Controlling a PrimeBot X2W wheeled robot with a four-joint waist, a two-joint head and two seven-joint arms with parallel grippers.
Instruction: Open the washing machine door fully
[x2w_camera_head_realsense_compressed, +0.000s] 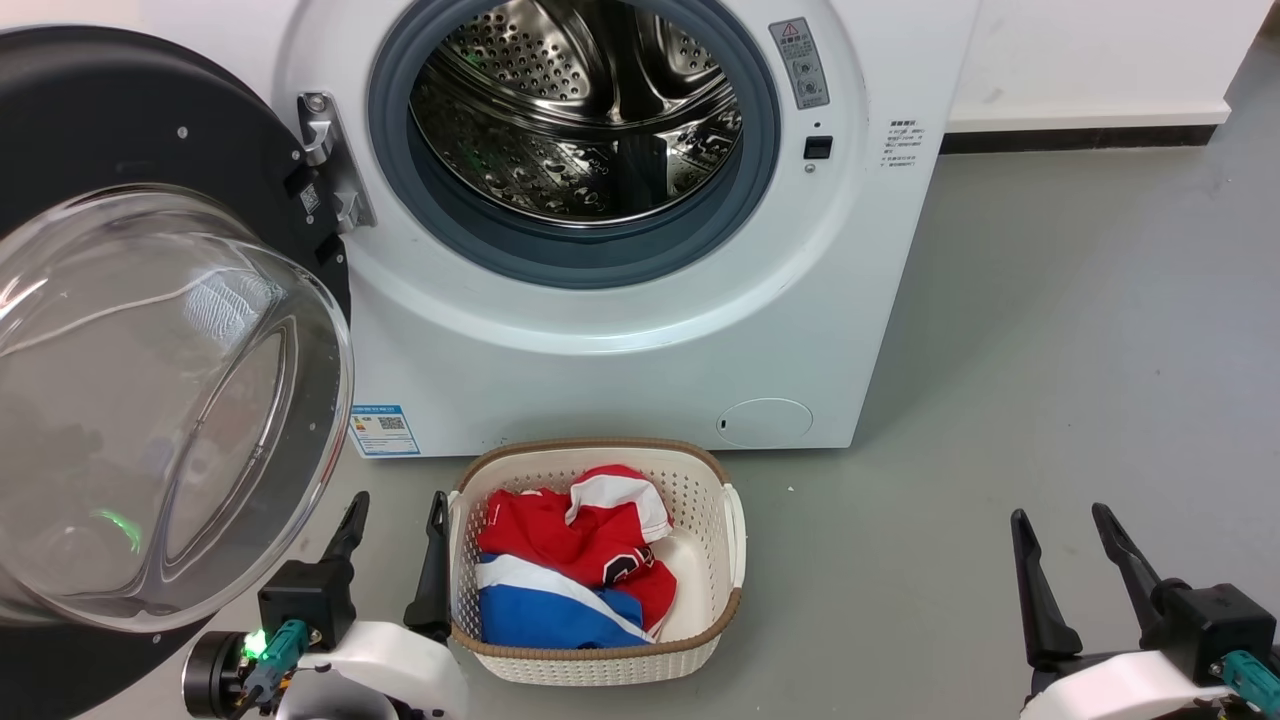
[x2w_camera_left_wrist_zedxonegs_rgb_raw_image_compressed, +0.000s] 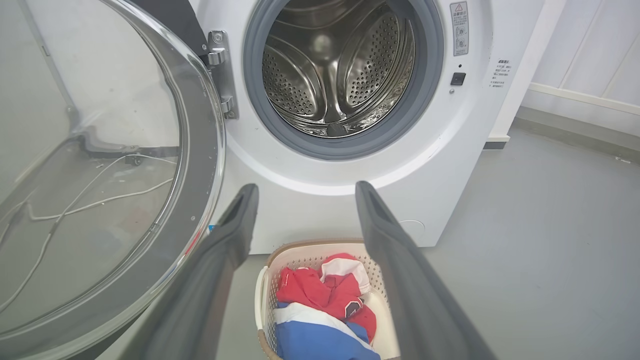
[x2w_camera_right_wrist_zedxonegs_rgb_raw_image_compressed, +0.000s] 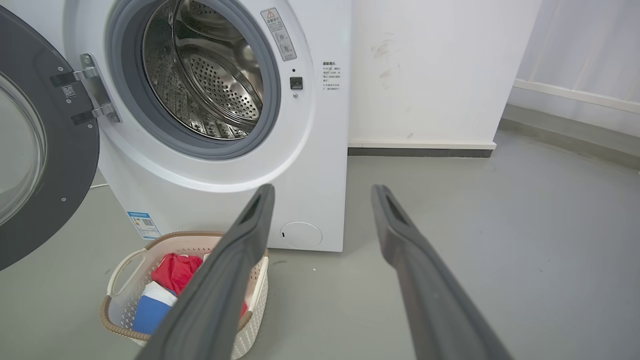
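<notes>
At nine o'clock, washing machine door (x2w_camera_head_realsense_compressed: 150, 350): swung wide.
Left pincer (x2w_camera_head_realsense_compressed: 399, 500): released, empty, beside basket (x2w_camera_head_realsense_compressed: 590, 665).
Right pincer (x2w_camera_head_realsense_compressed: 1059, 512): released, empty.

- left claw (x2w_camera_head_realsense_compressed: 398, 503): two long dark tapered fingers, black block base, white wrist shell, teal plug (x2w_camera_head_realsense_compressed: 283, 640) beside a green light
- right claw (x2w_camera_head_realsense_compressed: 1059, 513): same build
</notes>
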